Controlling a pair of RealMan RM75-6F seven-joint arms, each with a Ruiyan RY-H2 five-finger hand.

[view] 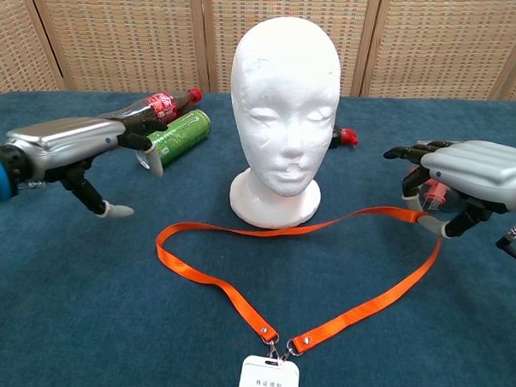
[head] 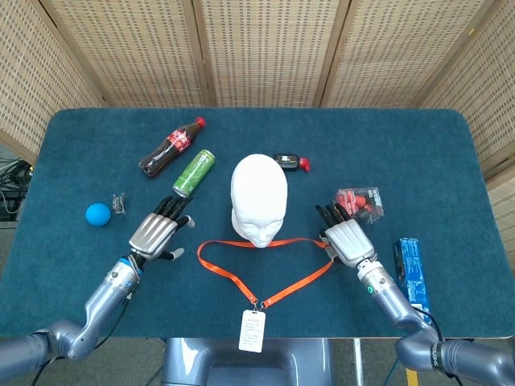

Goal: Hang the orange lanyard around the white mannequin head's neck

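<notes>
The white mannequin head (head: 259, 197) (view: 285, 118) stands upright mid-table, facing me. In front of it the orange lanyard (head: 233, 277) (view: 236, 295) lies as a loop, its white badge (head: 252, 330) (view: 267, 378) at the near edge. My right hand (head: 346, 239) (view: 473, 173) pinches the loop's right bend and holds that end a little off the cloth. My left hand (head: 156, 231) (view: 67, 147) hovers with fingers spread, empty, just left of and above the loop's left bend.
A cola bottle (head: 170, 146) and a green can (head: 194, 172) lie behind my left hand. A blue ball (head: 97, 214) and a small clip (head: 120, 203) are at far left. A clear pack with red contents (head: 359, 204) and a blue box (head: 410, 277) lie right.
</notes>
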